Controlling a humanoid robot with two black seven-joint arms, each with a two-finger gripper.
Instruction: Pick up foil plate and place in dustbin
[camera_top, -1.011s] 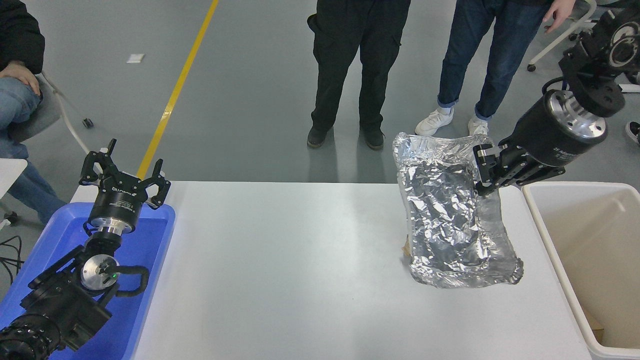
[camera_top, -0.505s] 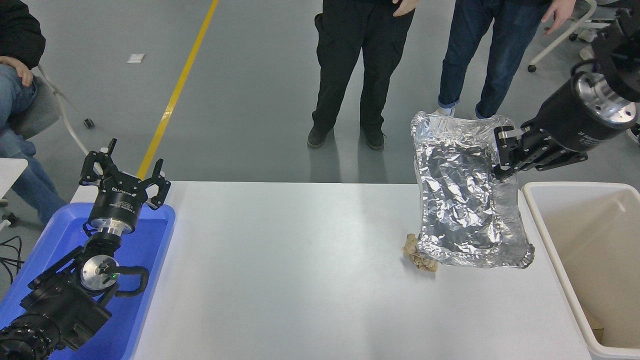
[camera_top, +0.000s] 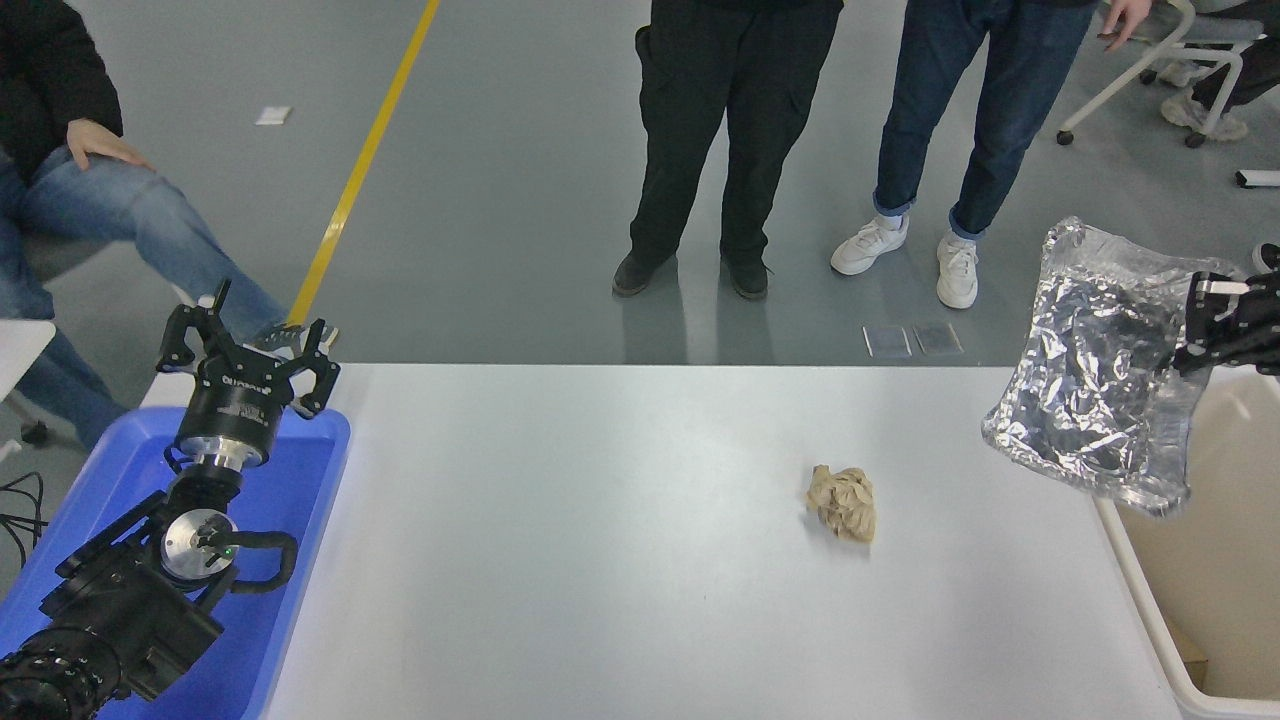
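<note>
With the right gripper (camera_top: 1205, 325) clamped on the right edge of the foil plate (camera_top: 1095, 385), I see the fingers closed tight on the foil rim. Plate hangs tilted, clear of the table (camera_top: 600, 560), its lower corner over the left rim of the dustbin (camera_top: 1140, 590).

Change vs a second ago: plate was well above the table, hiding the paper ball (camera_top: 843, 502). Now it's carried right; most of the arm has gone out of the picture's right edge. Ball is fully exposed and sits apart from the plate.

My read: pickup done, transport nearly done. Plate is only partly over the bin opening, so I'd want it further right before release, else it may catch the rim or slide back onto the table. Thin foil may also flex in the grip.

Left gripper (camera_top: 250, 345) parked over the blue tray (camera_top: 300, 500), fingers spread, holding nothing.
</note>
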